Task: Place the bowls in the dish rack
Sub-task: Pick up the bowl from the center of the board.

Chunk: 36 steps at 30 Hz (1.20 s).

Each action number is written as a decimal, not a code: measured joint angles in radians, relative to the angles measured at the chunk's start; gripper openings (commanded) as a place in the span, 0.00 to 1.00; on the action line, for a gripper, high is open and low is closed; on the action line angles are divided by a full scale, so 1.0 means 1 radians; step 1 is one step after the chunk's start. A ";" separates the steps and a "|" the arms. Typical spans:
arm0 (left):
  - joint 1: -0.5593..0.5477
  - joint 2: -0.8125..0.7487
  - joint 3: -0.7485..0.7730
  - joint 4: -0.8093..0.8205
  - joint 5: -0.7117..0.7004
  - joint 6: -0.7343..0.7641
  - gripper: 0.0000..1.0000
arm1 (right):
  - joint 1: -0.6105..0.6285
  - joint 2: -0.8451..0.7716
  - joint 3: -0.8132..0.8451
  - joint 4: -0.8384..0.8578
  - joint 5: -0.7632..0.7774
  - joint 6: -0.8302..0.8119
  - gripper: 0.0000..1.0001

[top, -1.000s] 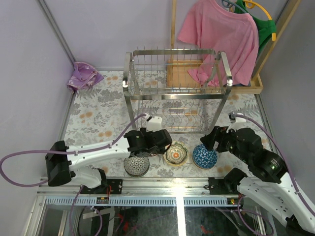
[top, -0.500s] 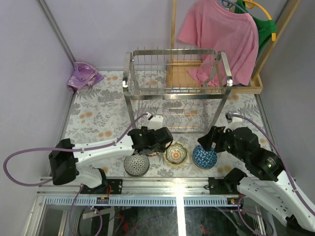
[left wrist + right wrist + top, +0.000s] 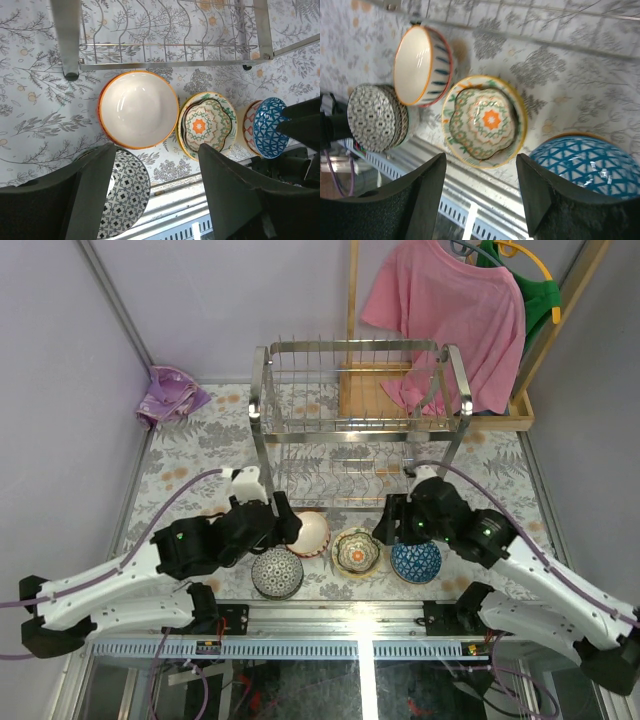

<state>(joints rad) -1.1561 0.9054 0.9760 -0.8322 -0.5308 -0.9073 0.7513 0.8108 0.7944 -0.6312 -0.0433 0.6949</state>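
So the left gripper hangs jaws apart over the white bowl, and the right gripper, also apart, over the floral bowl (maybe two nested?). Both bowls sit on the tabletop, just in front of the rack.

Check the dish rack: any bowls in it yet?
Empty. The dish rack shows only bare wire; several bowls sit on the table before it.

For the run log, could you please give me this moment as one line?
left gripper: open, empty | right gripper: open, empty | several round patterned bowls: on floral table | shiny steel wire dish rack: no bowls
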 measured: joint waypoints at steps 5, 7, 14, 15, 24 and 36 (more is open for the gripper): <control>0.000 -0.092 -0.036 -0.009 -0.016 -0.005 0.67 | 0.212 0.195 0.110 -0.004 0.108 0.053 0.64; 0.000 -0.105 -0.036 -0.008 -0.018 -0.004 0.66 | 0.286 0.294 0.166 -0.007 0.153 0.075 0.64; 0.000 -0.148 -0.055 -0.008 -0.018 -0.003 0.66 | 0.417 0.534 0.331 -0.033 0.274 0.118 0.63; 0.000 -0.154 -0.059 -0.008 -0.018 -0.003 0.66 | 0.430 0.568 0.357 -0.039 0.291 0.123 0.62; 0.000 -0.228 -0.070 -0.011 -0.018 0.000 0.66 | 0.473 0.824 0.474 -0.083 0.390 0.151 0.52; 0.000 -0.277 -0.071 -0.051 -0.017 0.000 0.66 | 0.489 0.940 0.591 -0.145 0.447 0.155 0.54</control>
<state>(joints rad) -1.1561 0.6281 0.9047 -0.8837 -0.5480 -0.9073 1.2400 1.7504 1.3853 -0.7757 0.4038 0.8501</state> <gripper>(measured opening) 0.664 0.525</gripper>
